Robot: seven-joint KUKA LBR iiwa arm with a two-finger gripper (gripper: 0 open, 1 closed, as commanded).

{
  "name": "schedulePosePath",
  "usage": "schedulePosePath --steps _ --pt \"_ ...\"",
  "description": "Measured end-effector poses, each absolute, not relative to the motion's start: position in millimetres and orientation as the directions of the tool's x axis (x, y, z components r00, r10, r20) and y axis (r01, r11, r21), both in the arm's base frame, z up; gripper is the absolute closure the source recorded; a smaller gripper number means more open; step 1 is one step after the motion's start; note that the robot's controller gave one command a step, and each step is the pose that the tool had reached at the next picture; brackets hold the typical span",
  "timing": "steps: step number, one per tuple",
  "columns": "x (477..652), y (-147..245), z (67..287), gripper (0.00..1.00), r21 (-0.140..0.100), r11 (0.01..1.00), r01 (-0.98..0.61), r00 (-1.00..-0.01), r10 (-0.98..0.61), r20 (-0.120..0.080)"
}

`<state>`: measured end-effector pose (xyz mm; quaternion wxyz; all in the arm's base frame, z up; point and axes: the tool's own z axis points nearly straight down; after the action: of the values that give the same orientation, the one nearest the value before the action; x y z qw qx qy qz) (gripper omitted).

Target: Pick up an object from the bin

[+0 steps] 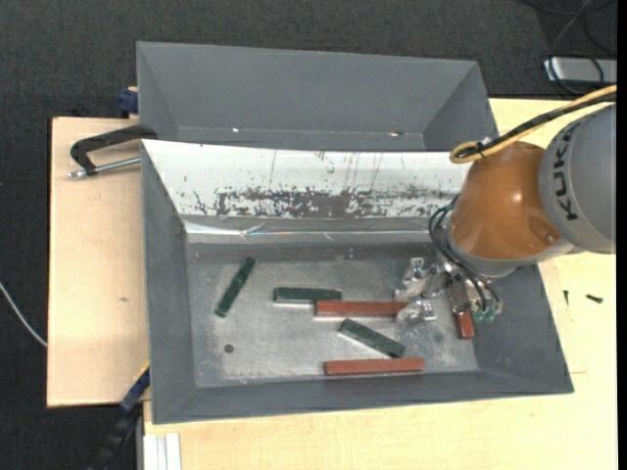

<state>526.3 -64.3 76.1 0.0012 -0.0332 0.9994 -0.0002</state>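
The grey metal bin (167, 292) has a flat floor, with a scuffed pale panel on its far wall. The arm (588, 184) enters from the right, and its orange cover (495, 209) hangs over the right part of the floor. Below the cover, the gripper (419, 292) is down at floor level with its fingers (416, 270) spread apart, one far and one near, and nothing visibly pinched between them.

The nearest thing is a red-brown bar (358, 308) lying flat left to right. Its right end reaches the near finger, but contact cannot be confirmed.

Another red-brown bar (374, 366) lies along the near wall. A dark green bar (370, 338) lies tilted between the two. A green bar with a pale left end (307, 296) lies just beyond the first bar's left end. A slanted green bar (235, 287) lies well to the left. A small red piece (465, 324) lies just right of the gripper.
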Motion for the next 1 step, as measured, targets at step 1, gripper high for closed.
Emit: schedulePosePath --steps 1 --pt "526.3 -64.3 76.1 1.0 -0.001 0.998 -0.066 -0.998 -0.066 -0.002"
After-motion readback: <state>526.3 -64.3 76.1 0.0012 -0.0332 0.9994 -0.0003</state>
